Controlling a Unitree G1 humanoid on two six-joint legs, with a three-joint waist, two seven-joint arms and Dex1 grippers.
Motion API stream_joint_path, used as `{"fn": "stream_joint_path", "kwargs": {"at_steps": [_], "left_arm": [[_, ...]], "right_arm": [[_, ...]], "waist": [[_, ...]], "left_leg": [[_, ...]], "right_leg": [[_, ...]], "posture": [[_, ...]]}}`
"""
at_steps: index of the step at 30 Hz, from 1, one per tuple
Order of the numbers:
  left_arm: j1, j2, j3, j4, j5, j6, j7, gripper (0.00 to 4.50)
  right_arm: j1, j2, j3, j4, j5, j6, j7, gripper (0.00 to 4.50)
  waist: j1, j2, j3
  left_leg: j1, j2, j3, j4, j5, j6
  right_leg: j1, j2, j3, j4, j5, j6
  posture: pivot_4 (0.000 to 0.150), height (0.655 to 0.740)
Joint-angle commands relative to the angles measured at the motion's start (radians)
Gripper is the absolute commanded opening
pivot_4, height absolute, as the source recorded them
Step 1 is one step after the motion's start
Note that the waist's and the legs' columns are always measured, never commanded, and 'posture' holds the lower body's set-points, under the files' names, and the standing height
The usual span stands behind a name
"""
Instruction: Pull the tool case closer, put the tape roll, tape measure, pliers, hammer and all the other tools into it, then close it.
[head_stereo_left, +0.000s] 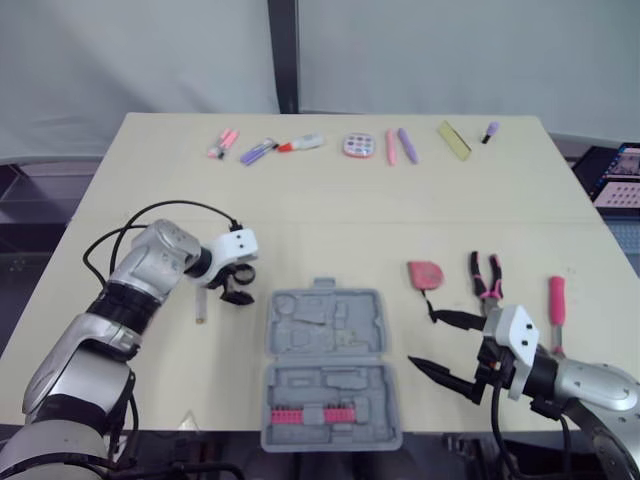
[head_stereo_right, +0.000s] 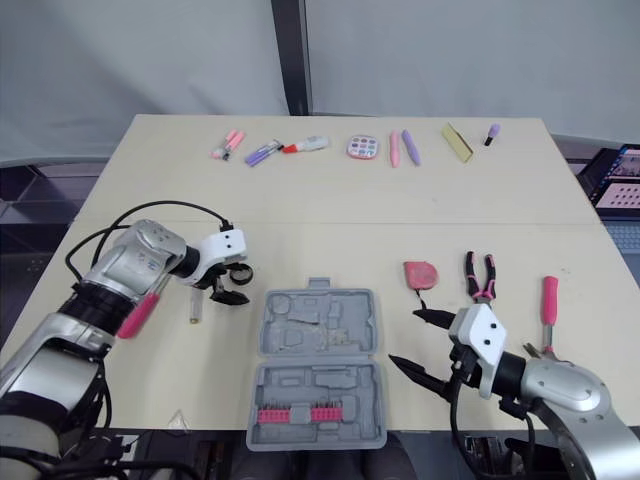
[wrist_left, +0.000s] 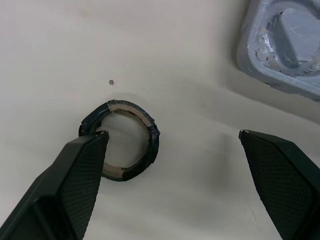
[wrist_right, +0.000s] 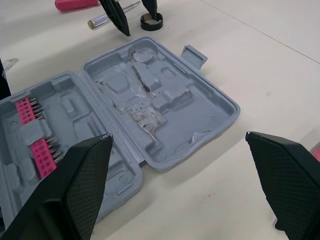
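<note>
Your left gripper (wrist_left: 172, 134) hung released above the black tape roll (wrist_left: 122, 140), lying on the table (head_stereo_left: 330, 240) at ten o'clock from the open tool case (head_stereo_left: 325, 370); you likely needed to centre both fingers (wrist_left: 80, 175) around the ring before clenching, while your right gripper (head_stereo_left: 421, 338) sat released at three o'clock

Beige table (head_stereo_left: 330, 215): open tool case (head_stereo_left: 325, 340), tape roll (wrist_left: 152, 137), tape measure (head_stereo_left: 424, 273), pliers (head_stereo_left: 487, 291); far row (head_stereo_left: 358, 146), perhaps pens.
</note>
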Motion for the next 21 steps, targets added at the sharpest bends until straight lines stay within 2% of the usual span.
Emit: {"fn": "stream_joint_path", "kwargs": {"at_steps": [1, 21], "left_arm": [[-0.018, -0.008, 0.026, 0.029, 0.017, -0.028, -0.009, 4.48], [0.033, -0.039, 0.072, 0.070, 0.024, -0.068, 0.006, 4.48]], "right_arm": [[0.009, 0.000, -0.024, -0.035, 0.012, -0.004, -0.011, 4.49], [0.009, 0.002, -0.036, -0.045, 0.050, -0.007, -0.006, 4.49]], "waist": [[0.000, 0.000, 0.000], [0.000, 0.000, 0.000]], "left_leg": [[0.000, 0.000, 0.000, 0.000, 0.000, 0.000], [0.000, 0.000, 0.000, 0.001, 0.000, 0.000]], "right_leg": [[0.000, 0.000, 0.000, 0.000, 0.000, 0.000], [-0.001, 0.000, 0.000, 0.002, 0.000, 0.000]], "posture": [[0.150, 0.7400], [0.150, 0.7400]]}}
